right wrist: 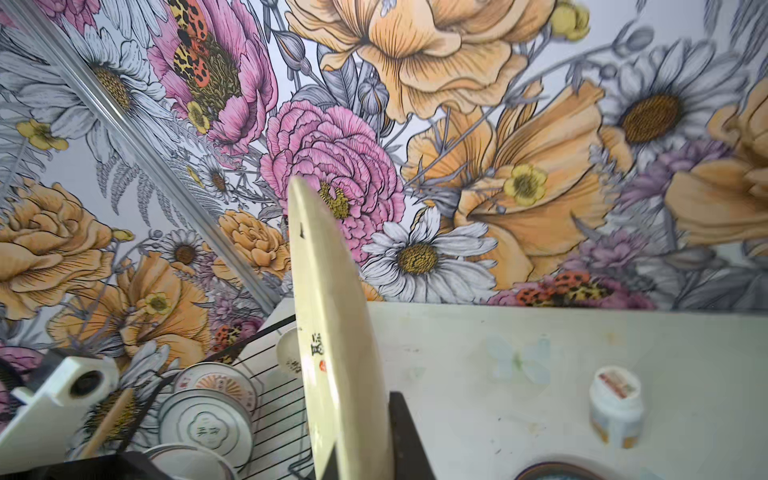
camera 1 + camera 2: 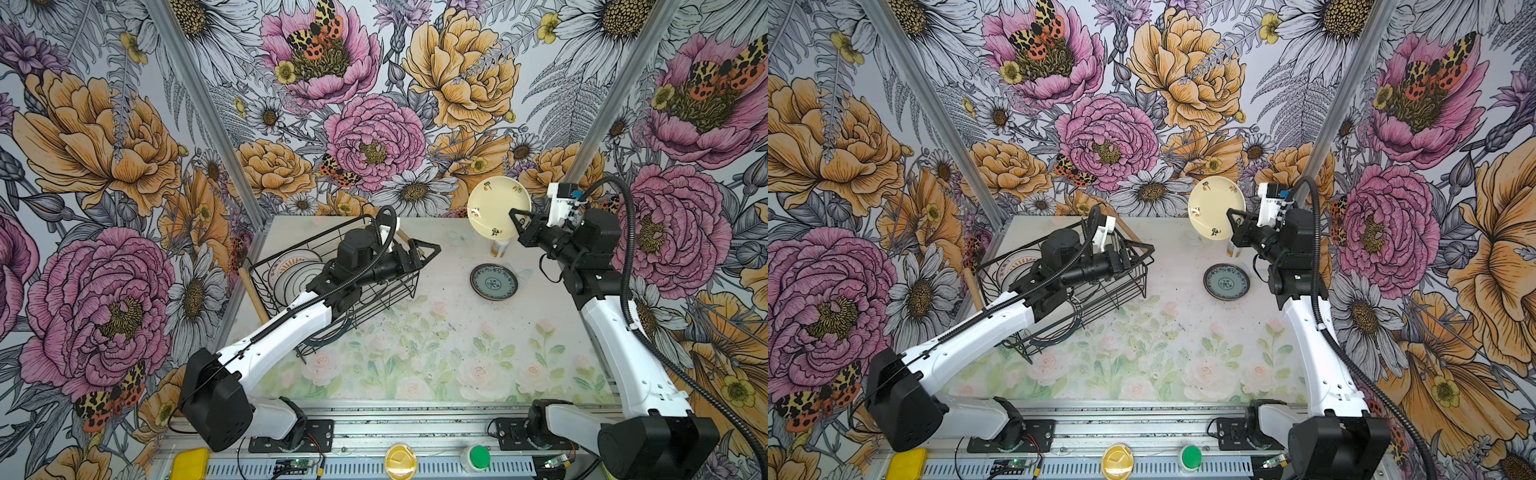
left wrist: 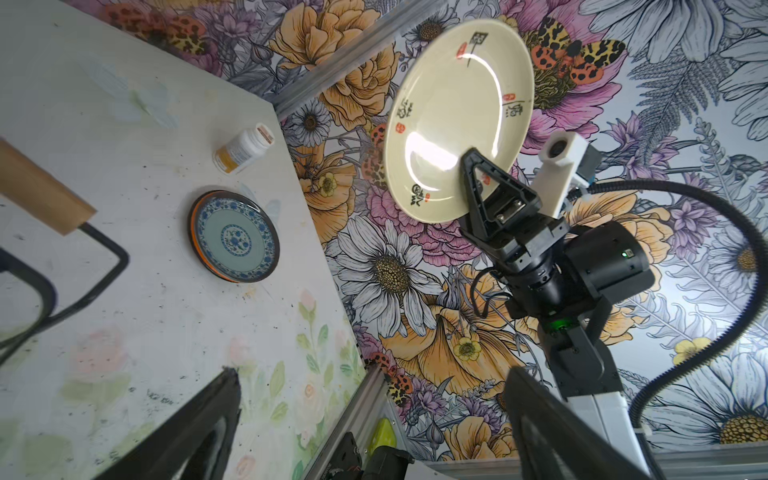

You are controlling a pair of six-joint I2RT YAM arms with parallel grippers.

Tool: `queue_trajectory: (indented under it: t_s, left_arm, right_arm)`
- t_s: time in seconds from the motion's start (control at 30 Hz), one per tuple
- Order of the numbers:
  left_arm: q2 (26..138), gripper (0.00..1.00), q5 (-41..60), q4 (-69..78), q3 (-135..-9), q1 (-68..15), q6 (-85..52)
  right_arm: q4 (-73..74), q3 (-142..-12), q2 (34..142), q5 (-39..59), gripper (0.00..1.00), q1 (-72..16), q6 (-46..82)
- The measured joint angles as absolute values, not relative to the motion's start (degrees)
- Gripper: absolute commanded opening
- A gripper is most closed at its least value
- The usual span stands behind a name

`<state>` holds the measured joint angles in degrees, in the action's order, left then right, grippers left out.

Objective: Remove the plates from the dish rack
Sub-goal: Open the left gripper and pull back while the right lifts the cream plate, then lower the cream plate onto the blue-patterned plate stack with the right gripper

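Cream plate (image 2: pixel 494 203) is pinched on edge in the right hand (image 2: pixel 515 218), up in the air near the blue plate (image 2: pixel 493 282); tip it flat, lower it slowly beside that plate, clear of the bottle (image 2: pixel 498 248); left hand (image 2: pixel 426 253) hangs open, empty.

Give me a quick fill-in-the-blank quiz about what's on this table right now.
The right end effector holds the round cream ceramic plate up in the ____.
The round blue-patterned ceramic plate lies ____ on the pale floral-print table.
The left end effector, near the black wire dish rack, is ____.
Missing: air, flat, open.
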<state>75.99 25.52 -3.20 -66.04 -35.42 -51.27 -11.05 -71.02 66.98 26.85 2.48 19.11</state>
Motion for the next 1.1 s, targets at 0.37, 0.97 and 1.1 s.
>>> queue_trajectory:
  t_s: [0.37, 0.97, 1.1]
  left_arm:
    - [60.2, 0.99, 9.1, -23.4, -64.7, -22.6, -37.2]
    - [68.2, 0.99, -26.5, -29.7, -64.5, -22.3, -28.2]
    - [69.8, 0.99, -28.3, -28.6, -64.5, -22.2, -26.7]
  right_arm:
    - [-8.4, -73.7, 62.0, -10.7, 0.00, 1.2, -4.3]
    - [-34.0, -57.2, 59.8, -34.8, 0.00, 1.0, 29.7]
    - [-38.3, -52.2, 59.8, -25.0, 0.00, 1.0, 38.3]
